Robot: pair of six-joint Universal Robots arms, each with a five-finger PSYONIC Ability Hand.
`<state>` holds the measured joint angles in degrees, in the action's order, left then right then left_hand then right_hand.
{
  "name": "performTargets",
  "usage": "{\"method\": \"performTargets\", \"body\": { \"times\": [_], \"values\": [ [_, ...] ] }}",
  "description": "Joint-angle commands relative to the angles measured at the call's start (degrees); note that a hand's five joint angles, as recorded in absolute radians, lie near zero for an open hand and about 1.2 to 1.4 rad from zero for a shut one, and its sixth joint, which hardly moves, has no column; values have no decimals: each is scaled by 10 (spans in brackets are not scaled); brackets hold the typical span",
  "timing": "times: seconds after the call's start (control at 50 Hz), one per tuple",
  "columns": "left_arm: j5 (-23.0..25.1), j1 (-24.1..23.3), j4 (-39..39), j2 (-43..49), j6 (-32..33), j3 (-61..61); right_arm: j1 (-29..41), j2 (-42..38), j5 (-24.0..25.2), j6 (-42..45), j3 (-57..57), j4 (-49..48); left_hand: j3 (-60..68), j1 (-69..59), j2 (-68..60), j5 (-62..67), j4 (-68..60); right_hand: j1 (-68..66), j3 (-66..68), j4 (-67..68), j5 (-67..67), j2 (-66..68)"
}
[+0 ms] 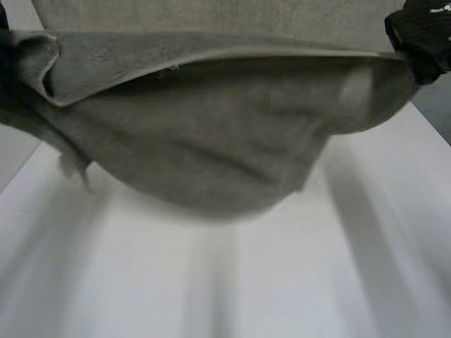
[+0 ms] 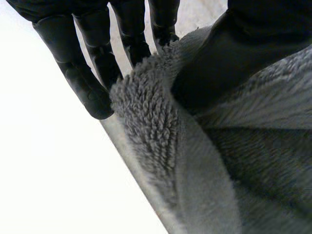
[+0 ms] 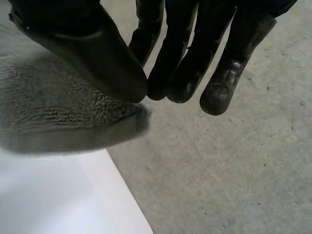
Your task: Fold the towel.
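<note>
One towel (image 1: pixel 211 141), grey with a fluffy pile, held aloft and stretched between both hands; its upper hem runs taut across the head view and its middle sags in a deep belly above the table (image 1: pixel 246 282). The left hand (image 2: pixel 78 63) pinches the towel's edge near one corner, with its thumb (image 2: pixel 243 53) pressed on one face and its fingers straight on the other side. The right hand (image 3: pixel 180 63) has thumb and fingertips pressed together on the opposite corner, the cloth nipped between them. One table, white, smooth and matt, its edge seen beneath both hands. One floor (image 3: pixel 234 170), grey, speckled and concrete-like, lying beyond the table's edge.
</note>
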<state>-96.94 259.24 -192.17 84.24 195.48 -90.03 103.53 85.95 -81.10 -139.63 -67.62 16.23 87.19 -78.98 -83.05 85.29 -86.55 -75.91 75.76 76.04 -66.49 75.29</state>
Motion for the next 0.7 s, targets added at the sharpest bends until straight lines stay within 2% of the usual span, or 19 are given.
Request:
{"method": "performTargets", "body": {
  "times": [0.02,0.16,0.22,0.26,0.32,0.36,0.38,0.42,0.44,0.46,0.48,0.5,0.52,0.56,0.58,0.6,0.64,0.66,0.7],
  "values": [
    [16,5,22,63,-41,-31,11,-24,5,81,-14,21,-72,-10,30,-153,66,-41,42,40,-35,47],
    [37,-12,27,213,-114,18,48,-131,-7,116,28,-13,-72,-10,30,-153,66,-41,42,40,-35,47],
    [36,-31,32,259,-127,85,75,-174,-35,114,74,-39,-72,-10,30,-153,66,-41,42,40,-35,47],
    [36,-36,39,274,-131,117,108,-212,-73,114,118,-59,-72,-10,30,-153,66,-41,42,40,-35,47],
    [35,-37,43,291,-136,184,118,-228,-92,112,146,-74,-72,-10,30,-153,66,-41,42,40,-35,47],
    [34,-38,43,298,-143,232,128,-256,-127,98,215,-132,-72,-10,30,-153,66,-41,42,40,-35,47],
    [34,-38,43,298,-143,232,128,-257,-127,98,216,-132,-72,-10,30,-153,66,-41,42,40,-35,47],
    [34,-41,42,304,-162,286,128,-275,-155,58,281,-239,-72,-10,30,-153,66,-41,42,40,-35,47],
    [34,-42,38,305,-187,333,128,-275,-155,58,282,-240,-72,-10,30,-153,66,-41,42,40,-35,47],
    [35,-42,33,305,-221,375,125,-276,-166,29,297,-300,-72,-10,30,-153,66,-41,42,40,-35,47],
    [35,-42,33,305,-222,376,125,-276,-166,29,297,-300,-72,-10,30,-153,66,-41,42,40,-35,47],
    [36,-41,25,303,-261,412,123,-274,-172,-4,296,-357,-72,-10,30,-153,66,-41,42,40,-35,47],
    [36,-41,25,303,-261,412,122,-263,-170,-31,282,-404,-72,-10,30,-153,66,-41,42,40,-35,47],
    [38,-31,13,297,-357,460,121,-238,-166,-54,262,-441,-72,-10,30,-153,66,-41,42,40,-35,47],
    [38,-31,13,297,-358,460,122,-212,-152,-67,241,-451,-72,-10,30,-153,66,-41,42,40,-35,47],
    [40,-30,11,295,-387,459,122,-212,-152,-67,241,-451,-72,-10,30,-153,66,-41,42,40,-35,47],
    [40,-30,15,294,-404,456,123,-175,-106,-70,204,-420,-72,-10,30,-153,66,-41,42,40,-35,47],
    [40,-29,21,294,-406,445,123,-175,-106,-70,204,-420,-72,-10,30,-153,66,-41,42,40,-35,47],
    [42,-28,26,294,-404,419,121,-177,-53,-69,172,-350,-72,-10,30,-153,66,-41,42,40,-35,47]
  ]
}}
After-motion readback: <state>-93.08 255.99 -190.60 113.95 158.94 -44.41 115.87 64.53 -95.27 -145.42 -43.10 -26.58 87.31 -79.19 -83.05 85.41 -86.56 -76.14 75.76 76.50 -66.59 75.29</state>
